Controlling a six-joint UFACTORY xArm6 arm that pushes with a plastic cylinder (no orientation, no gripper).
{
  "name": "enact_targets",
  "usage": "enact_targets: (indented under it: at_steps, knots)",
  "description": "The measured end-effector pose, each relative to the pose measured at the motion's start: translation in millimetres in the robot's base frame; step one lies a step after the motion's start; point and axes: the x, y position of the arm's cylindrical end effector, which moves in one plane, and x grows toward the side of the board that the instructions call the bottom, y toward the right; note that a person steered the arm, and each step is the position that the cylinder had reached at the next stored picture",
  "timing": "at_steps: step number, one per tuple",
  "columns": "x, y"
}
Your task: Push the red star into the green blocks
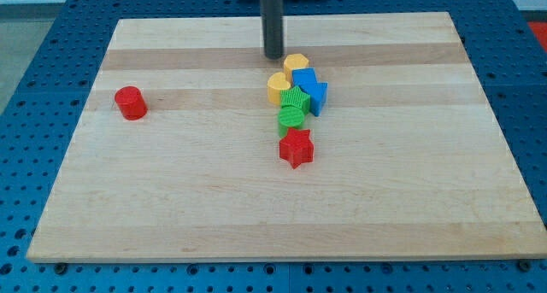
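The red star (297, 148) lies near the board's middle, touching the lower edge of a green round block (291, 119). A second green block (296, 99) sits just above that one. My tip (273, 56) is at the view's top centre, above and left of the cluster, well away from the red star. It stands just left of the upper yellow block (297, 63) without clearly touching it.
A yellow heart-like block (278, 85) sits left of the upper green block. Two blue blocks (304, 79) (318, 95) sit right of the green ones. A red cylinder (131, 102) stands alone at the view's left. The wooden board (171, 199) rests on a blue perforated table.
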Motion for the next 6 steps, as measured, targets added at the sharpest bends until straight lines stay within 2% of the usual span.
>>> enact_targets:
  at_steps: [3, 4, 5, 6]
  knots:
    - [31.8, 7.3]
    - [25.2, 44.8]
    - [44.2, 101.4]
    - [90.2, 138.3]
